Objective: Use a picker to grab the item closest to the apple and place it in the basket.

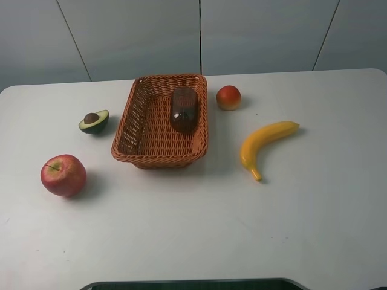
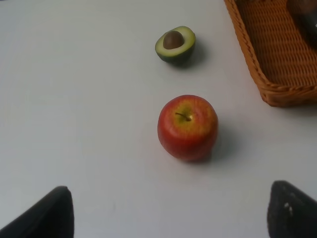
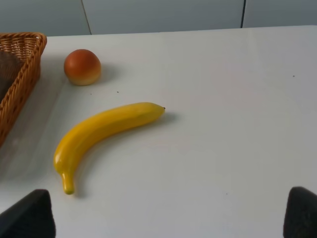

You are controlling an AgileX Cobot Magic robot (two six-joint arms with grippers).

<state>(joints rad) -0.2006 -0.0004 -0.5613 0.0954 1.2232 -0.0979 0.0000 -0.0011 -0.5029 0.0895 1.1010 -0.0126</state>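
White table (image 1: 193, 229): avocado (image 2: 175, 43) beyond left hand (image 2: 168, 210)

No legible text or labels

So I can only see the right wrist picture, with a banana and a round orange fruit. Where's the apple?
Observer: The apple sits far left on the table, outside your picture.
Operator: What's closest to it?
Observer: A half avocado, lying between the apple and the basket.
Operator: Is the basket empty?
Observer: No, a brown jar lies on its side inside.
Operator: Is the left gripper holding anything?
Observer: No, it's open, empty, facing the apple.
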